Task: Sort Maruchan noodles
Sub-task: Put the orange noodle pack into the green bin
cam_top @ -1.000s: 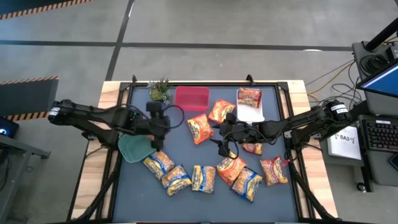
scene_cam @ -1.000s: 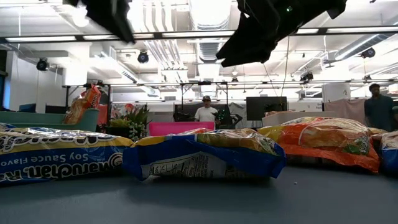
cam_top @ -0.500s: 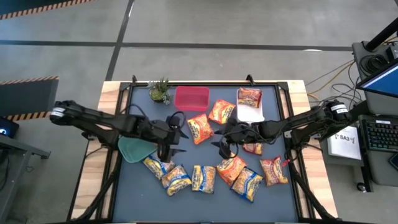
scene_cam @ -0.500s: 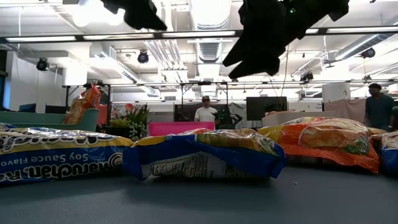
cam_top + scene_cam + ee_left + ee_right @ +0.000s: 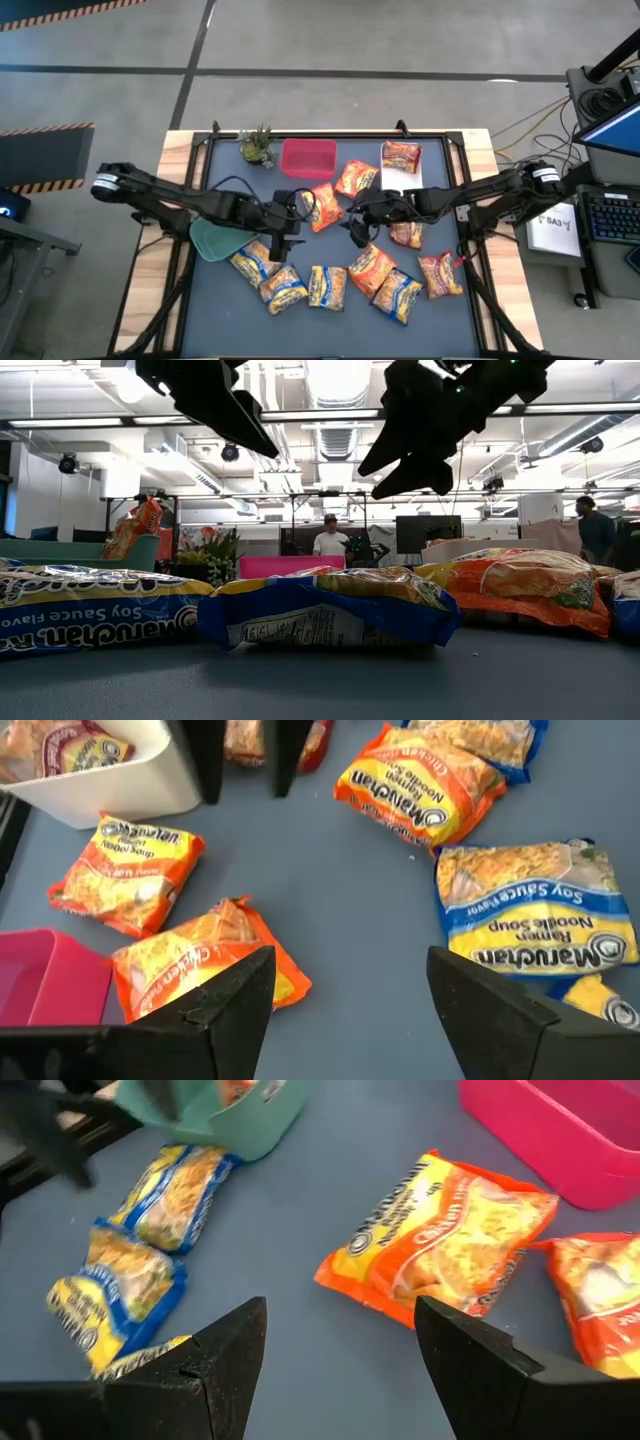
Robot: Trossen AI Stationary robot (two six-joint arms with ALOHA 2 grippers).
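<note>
Several Maruchan packets lie flat on the blue table. Orange ones sit mid-table (image 5: 322,206) (image 5: 357,178) and near the front (image 5: 372,268). Red ones lie at the right (image 5: 407,236) (image 5: 440,275). Yellow-and-blue ones lie along the near side (image 5: 255,263) (image 5: 328,287) (image 5: 398,296). One red packet lies in the white bin (image 5: 404,182). My left gripper (image 5: 290,216) hangs open and empty just left of the mid-table orange packet (image 5: 205,965). My right gripper (image 5: 352,222) hangs open and empty just right of that packet (image 5: 440,1235).
A teal bin (image 5: 214,238) at the left holds a packet that stands up above its wall (image 5: 132,526). A pink bin (image 5: 307,158) and a small green plant (image 5: 257,146) stand at the far side. People stand in the room beyond the table (image 5: 331,540).
My left gripper has gone toward the table's right edge and slightly toward the near edge, from beside the teal bin to beside the mid-table orange packet. It stays open. The packets have not moved.
</note>
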